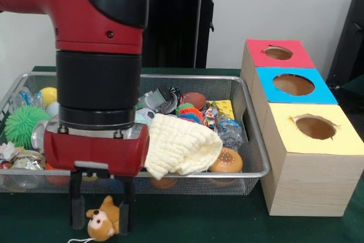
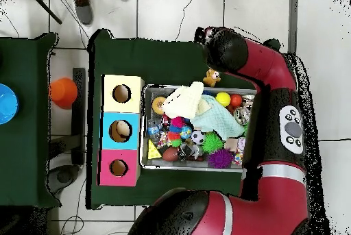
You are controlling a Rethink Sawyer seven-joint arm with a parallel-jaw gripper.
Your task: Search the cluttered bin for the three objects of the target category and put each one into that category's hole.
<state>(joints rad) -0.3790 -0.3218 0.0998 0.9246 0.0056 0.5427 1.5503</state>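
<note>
In the front view a spiky green ball sits at the left end of the bin, with a yellow ball behind it and crinkled wrappers along the near left wall. Next comes the red and black arm, reaching down in front of the bin's near rim; its end effector hangs over the green surface outside the bin, the two black fingers open above a small brown monkey plush toy whose white cord trails to the left. Right of the arm, a pale yellow cloth is heaped in the bin, with a brown bun-shaped toy at its right edge and a mix of small toys behind, among them a soccer ball, a wedge of yellow cheese and a brown football. Further right, just beside the bin, stands a row of three pale wooden boxes: the yellow-topped box nearest, the blue-topped box in the middle, and at the far end the red-topped one with the hole.
</note>
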